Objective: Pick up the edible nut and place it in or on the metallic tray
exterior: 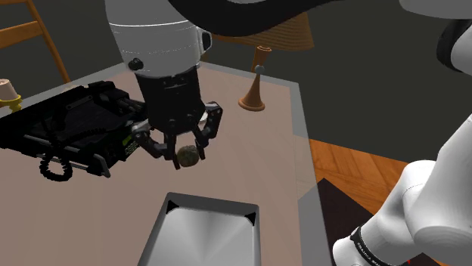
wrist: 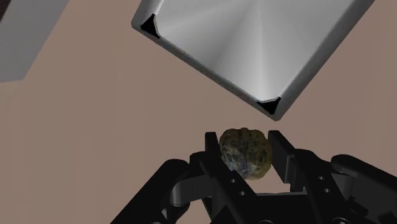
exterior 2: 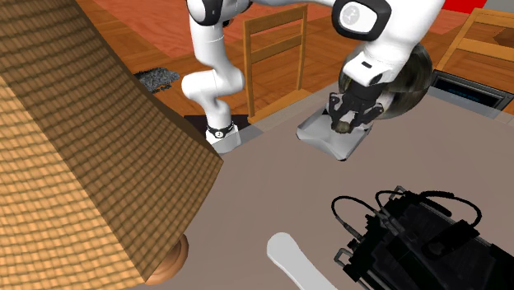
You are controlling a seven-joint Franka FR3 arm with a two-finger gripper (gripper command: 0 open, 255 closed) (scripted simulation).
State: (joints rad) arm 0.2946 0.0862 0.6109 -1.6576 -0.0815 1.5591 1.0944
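We log the gripper [exterior: 187, 156] with its 2 fingers [wrist: 282, 154] closed on the mottled brown nut [wrist: 247, 153], apparently lifted clear of the table [exterior: 91, 211], just beside the silver tray [wrist: 254, 44].

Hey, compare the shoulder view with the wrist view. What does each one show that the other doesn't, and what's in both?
Shoulder view, not the wrist view: a black machine with looped cables, a wooden stand near the table's far edge, a wooden chair and the robot's white arm. Wrist view, not the shoulder view: the nut's mottled surface up close. Both: the gripper shut on the brown nut, held just short of the silver tray, above the pinkish table.
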